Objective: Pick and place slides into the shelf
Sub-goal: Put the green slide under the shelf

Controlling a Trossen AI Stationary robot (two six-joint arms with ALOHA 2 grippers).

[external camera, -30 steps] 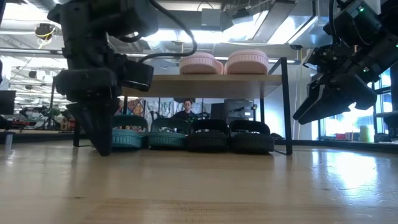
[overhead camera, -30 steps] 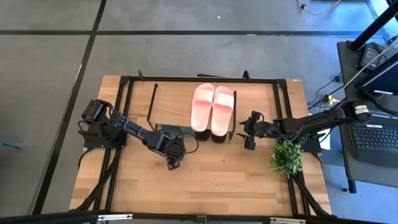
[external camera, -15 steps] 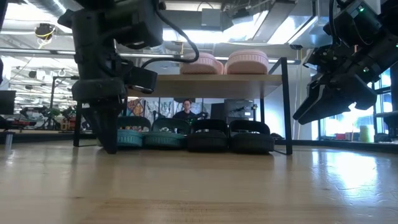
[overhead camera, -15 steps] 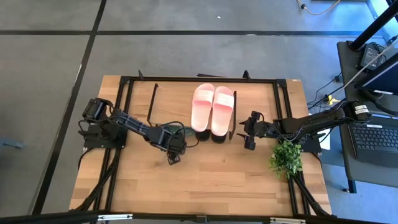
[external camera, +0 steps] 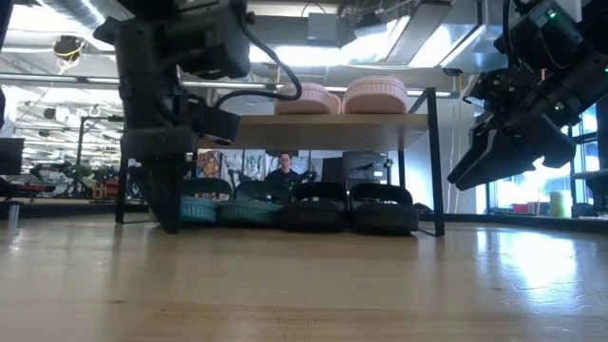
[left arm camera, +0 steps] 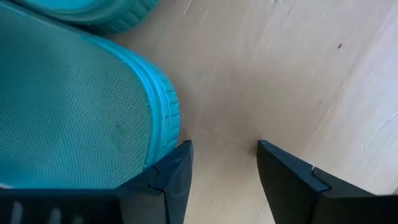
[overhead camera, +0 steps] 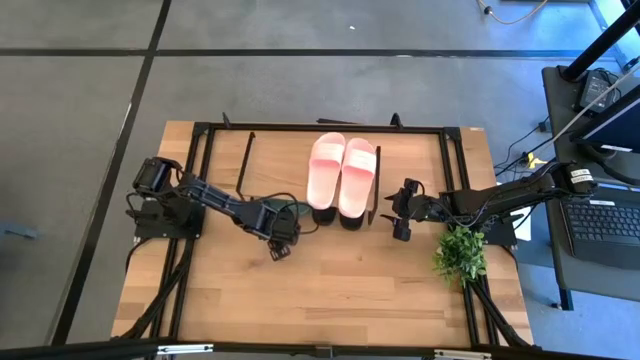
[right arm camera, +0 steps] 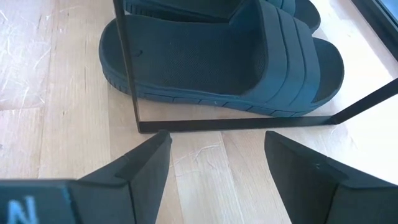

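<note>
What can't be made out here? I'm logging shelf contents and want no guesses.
- Green slides: in the high view, the shelf board and left gripper cover most of them.
- Black slides: in the high view, only their heels show under the pink slides.
- Left wrist view: the edge crops the green slide.
- Low view: no slide's full length shows.

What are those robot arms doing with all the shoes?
They are putting slides onto a small shelf. The pink pair lies on its top board; the green slides and black slides sit underneath. The left gripper is low at the table beside a green slide's heel, fingers open and holding nothing. The right gripper waits open by the shelf's right end, near the potted plant.
</note>
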